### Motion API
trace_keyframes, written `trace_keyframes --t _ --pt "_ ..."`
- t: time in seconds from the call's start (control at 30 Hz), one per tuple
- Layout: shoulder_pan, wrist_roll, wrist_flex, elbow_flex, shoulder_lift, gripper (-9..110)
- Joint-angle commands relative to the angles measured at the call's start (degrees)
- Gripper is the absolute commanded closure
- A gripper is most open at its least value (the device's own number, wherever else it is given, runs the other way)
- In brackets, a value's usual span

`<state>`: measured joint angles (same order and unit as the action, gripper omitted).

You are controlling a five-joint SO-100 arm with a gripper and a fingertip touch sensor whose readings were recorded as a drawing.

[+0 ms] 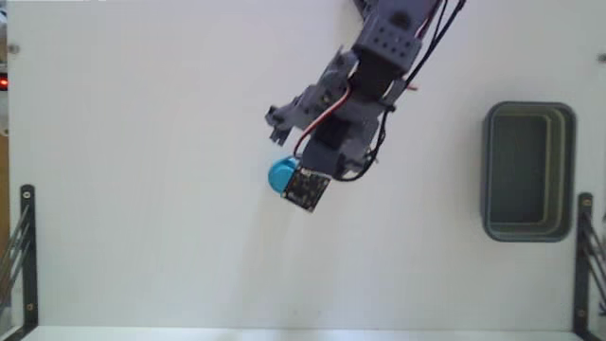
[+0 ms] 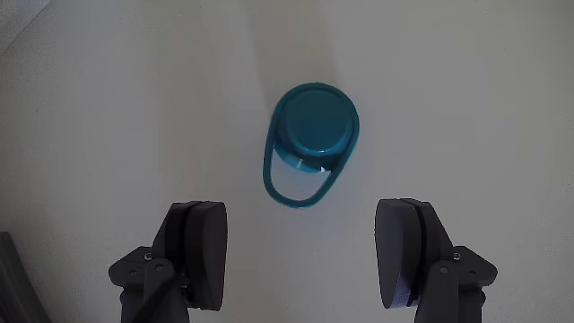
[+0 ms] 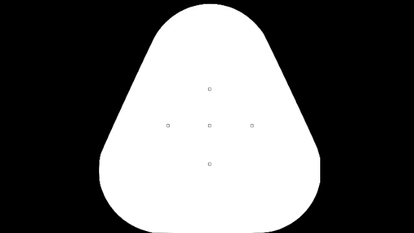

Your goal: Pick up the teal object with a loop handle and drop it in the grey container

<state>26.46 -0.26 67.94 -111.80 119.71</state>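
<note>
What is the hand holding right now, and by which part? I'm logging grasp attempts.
Nothing. The hand is open, its fingers apart and empty. The teal cap lies on the table ahead of them, untouched, loop toward the hand.

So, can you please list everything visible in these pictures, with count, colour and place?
teal object with a loop handle: one, teal-blue, lying on the table, loop pointing toward the hand in the wrist view; partly hidden by the arm in the fixed view.
grey container: one, grey-blue, at the right of the fixed view, nothing visible inside.
table: one, white.
black metal brackets: two, at the lower left and lower right edges.
arm: one, grey-purple, entering from the top.
hand: one, open, above the teal object, not touching it.
</note>
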Motion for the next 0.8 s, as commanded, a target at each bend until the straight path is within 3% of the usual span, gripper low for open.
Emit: trace_keyframes --t 0.0,0.77 --pt "0.79 0.26 -2.17 4.13 -0.67 -9" --pt "0.79 0.26 -8.25 14.9 -17.53 -9"
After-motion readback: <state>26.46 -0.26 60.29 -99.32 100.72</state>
